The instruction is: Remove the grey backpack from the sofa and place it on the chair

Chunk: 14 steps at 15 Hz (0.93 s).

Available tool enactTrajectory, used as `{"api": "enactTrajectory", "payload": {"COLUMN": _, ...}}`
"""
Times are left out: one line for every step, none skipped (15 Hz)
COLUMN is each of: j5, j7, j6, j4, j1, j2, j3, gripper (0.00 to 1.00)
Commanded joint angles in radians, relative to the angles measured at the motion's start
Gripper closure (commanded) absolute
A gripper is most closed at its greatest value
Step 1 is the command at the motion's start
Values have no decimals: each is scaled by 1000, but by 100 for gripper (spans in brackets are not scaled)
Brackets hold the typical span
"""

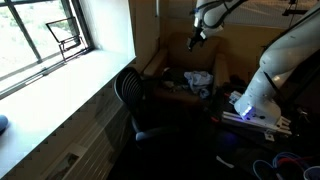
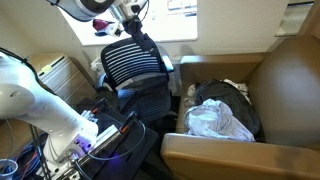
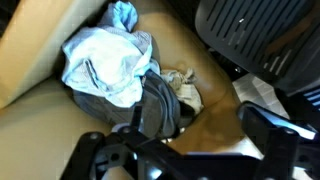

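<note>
- Fingers [image 3: 268, 132] fill the bottom of the wrist view, spread wide apart and holding nothing.
- Beyond them the grey backpack [image 3: 152, 108] lies on the seat of the tan sofa [image 3: 40, 120], with a pale cloth [image 3: 105, 60] heaped on its upper part.
- At the upper right of that view, the black mesh chair [image 3: 250, 30] stands just beside the sofa, its seat bare.
- In an exterior view the fingers [image 1: 197, 38] hang above the backpack [image 1: 171, 76], apart from it.
- In an exterior view the chair [image 2: 135, 60] stands between the sofa [image 2: 285, 70] and the robot's white base [image 2: 30, 95].
</note>
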Motion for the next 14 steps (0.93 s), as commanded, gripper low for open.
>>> {"api": "enactTrajectory", "payload": {"j5": -22, "j7": 59, "j6": -12, "j4": 78, "j1": -43, "j2": 241, "j3": -47, "gripper": 0}}
{"api": "enactTrajectory", "payload": {"j5": 33, "j7": 40, "j6": -60, "j4": 109, "j1": -17, "j2": 282, "j3": -65, "gripper": 0}}
{"api": "enactTrajectory", "payload": {"j5": -2, "j7": 36, "j6": -10, "j4": 30, "j1": -4, "j2": 176, "j3": -73, "gripper": 0}}
{"api": "enactTrajectory", "payload": {"j5": 8, "j7": 35, "j6": -13, "j4": 53, "j1": 2, "j2": 231, "j3": -91, "gripper": 0}}
{"api": "enactTrajectory", "payload": {"j5": 13, "j7": 34, "j6": -16, "j4": 72, "j1": 7, "j2": 264, "j3": -98, "gripper": 0}}
{"api": "enactTrajectory", "payload": {"j5": 17, "j7": 34, "j6": -20, "j4": 86, "j1": 11, "j2": 283, "j3": -100, "gripper": 0}}
{"api": "enactTrajectory", "payload": {"j5": -16, "j7": -1, "j6": -14, "j4": 83, "j1": 16, "j2": 286, "j3": -103, "gripper": 0}}
{"api": "enactTrajectory", "payload": {"j5": -31, "j7": 21, "j6": -10, "j4": 117, "j1": 24, "j2": 342, "j3": -109, "gripper": 0}}
{"api": "enactTrajectory", "payload": {"j5": -76, "j7": 108, "j6": 18, "j4": 174, "j1": 26, "j2": 443, "j3": -122, "gripper": 0}}
{"api": "enactTrajectory", "payload": {"j5": -125, "j7": 162, "j6": 38, "j4": 205, "j1": 33, "j2": 506, "j3": -134, "gripper": 0}}
{"api": "enactTrajectory", "payload": {"j5": -188, "j7": 224, "j6": 65, "j4": 229, "j1": 52, "j2": 546, "j3": -150, "gripper": 0}}
{"api": "enactTrajectory", "payload": {"j5": -228, "j7": 272, "j6": 81, "j4": 257, "j1": 80, "j2": 586, "j3": -171, "gripper": 0}}
{"api": "enactTrajectory", "payload": {"j5": -293, "j7": 358, "j6": 129, "j4": 290, "j1": 120, "j2": 630, "j3": -206, "gripper": 0}}
{"api": "enactTrajectory", "payload": {"j5": -354, "j7": 446, "j6": 179, "j4": 328, "j1": 168, "j2": 683, "j3": -246, "gripper": 0}}
